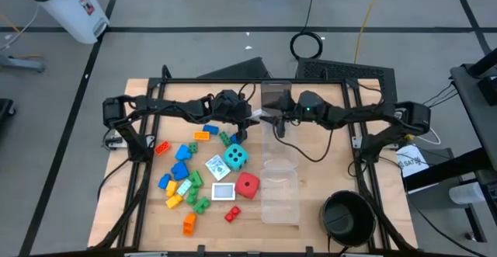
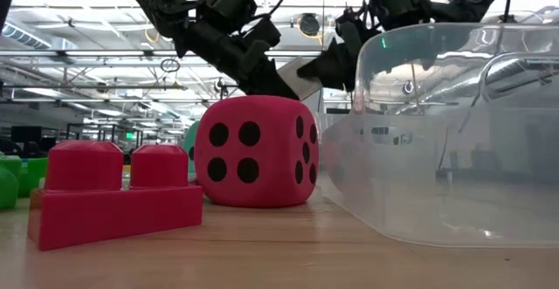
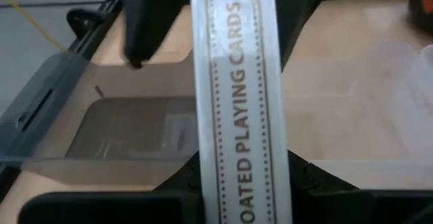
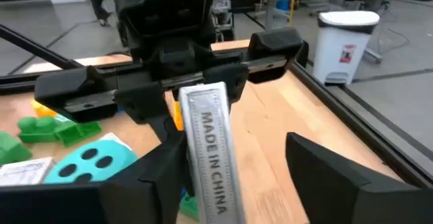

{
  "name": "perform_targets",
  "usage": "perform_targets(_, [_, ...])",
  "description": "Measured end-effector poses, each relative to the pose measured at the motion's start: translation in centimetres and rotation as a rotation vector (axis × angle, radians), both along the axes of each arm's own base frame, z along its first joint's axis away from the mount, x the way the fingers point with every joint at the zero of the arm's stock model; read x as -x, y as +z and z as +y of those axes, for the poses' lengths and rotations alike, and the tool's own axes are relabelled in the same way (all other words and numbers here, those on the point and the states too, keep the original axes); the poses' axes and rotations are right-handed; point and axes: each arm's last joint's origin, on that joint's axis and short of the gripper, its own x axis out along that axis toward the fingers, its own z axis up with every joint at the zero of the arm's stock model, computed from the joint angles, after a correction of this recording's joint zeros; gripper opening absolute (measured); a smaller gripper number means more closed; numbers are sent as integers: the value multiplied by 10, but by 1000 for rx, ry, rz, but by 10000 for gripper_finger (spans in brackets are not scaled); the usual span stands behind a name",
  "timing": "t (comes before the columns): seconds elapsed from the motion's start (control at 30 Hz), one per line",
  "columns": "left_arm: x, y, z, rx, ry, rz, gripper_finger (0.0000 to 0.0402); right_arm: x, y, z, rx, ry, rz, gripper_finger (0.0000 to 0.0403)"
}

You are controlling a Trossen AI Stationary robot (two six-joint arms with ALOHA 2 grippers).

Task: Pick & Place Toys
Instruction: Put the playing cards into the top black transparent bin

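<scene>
Toys lie scattered at table left; a card pack hangs mid-table, pinched in the left gripper. The right gripper, jaws parted around it, could drop it if handover misaligns.

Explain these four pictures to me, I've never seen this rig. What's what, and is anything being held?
It is a robot with two dark arms over a wooden table, each ending in a two-finger gripper. One picture looks straight down, one looks level along the table top, and two come from cameras on the wrists.

On the table lie a cyan die, a red die, coloured building bricks and small picture cards. Beside them stand clear plastic boxes and a black bowl.

The left gripper is shut on a playing-card box, held above the table. The right gripper faces it, its fingers apart on either side of the box.
</scene>
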Motion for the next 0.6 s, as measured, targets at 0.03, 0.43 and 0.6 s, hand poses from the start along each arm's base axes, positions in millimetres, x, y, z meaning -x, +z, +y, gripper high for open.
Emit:
perform_targets(0.03, [0,0,0,-1,3,0,87,0,0,0,-1,0,3,191])
perform_targets(0.43, [-1,2,-1,7,-8,-22,88,0,-2,5,-19,128,18,34])
perform_targets(0.6, [1,7,0,9,22,-30,88,3,4,5,-12,114,7,34])
